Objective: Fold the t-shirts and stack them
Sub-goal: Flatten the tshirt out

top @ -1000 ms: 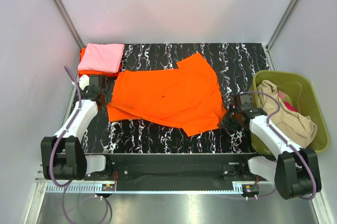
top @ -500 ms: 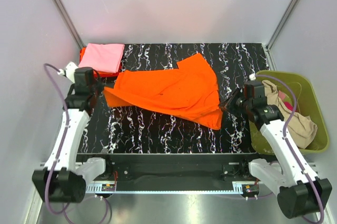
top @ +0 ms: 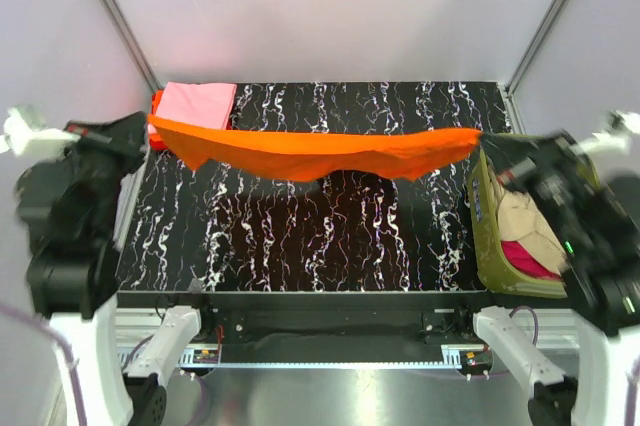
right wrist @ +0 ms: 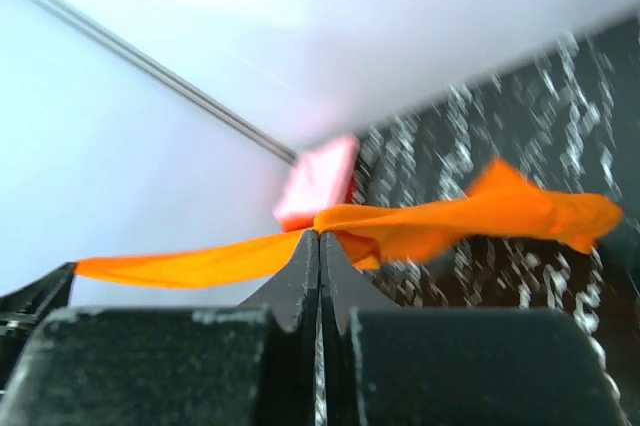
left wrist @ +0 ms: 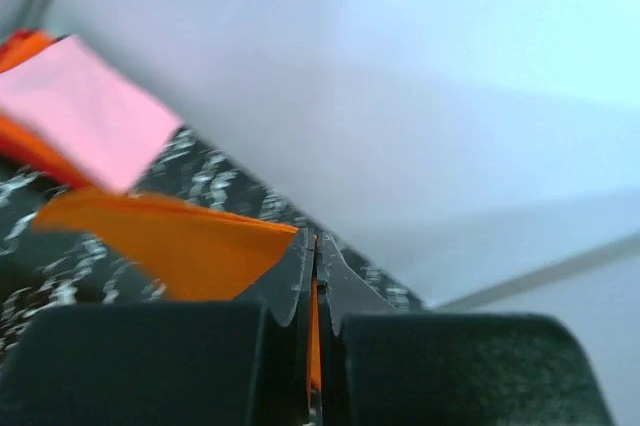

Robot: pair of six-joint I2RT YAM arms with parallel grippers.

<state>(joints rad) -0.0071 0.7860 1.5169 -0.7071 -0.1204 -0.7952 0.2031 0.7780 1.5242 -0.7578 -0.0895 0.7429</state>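
The bright orange t-shirt (top: 310,151) hangs in the air above the black marbled table (top: 300,236), pulled into a long band from left to right. My left gripper (top: 150,125) is shut on its left end, and orange cloth shows between the jaws in the left wrist view (left wrist: 313,246). My right gripper (top: 479,135) is shut on its right end (right wrist: 320,238). A folded light pink t-shirt (top: 195,103) lies on a folded red-orange t-shirt (top: 156,99) at the table's back left corner.
An olive-green basket (top: 488,241) stands at the table's right edge, holding a beige shirt (top: 525,221) and a magenta one (top: 530,261). White walls close in the back and sides. Both raised arms are blurred at the frame edges.
Both arms have risen high and moved apart. The orange t-shirt, which lay spread on the table, is now lifted off it and stretched between the two grippers.
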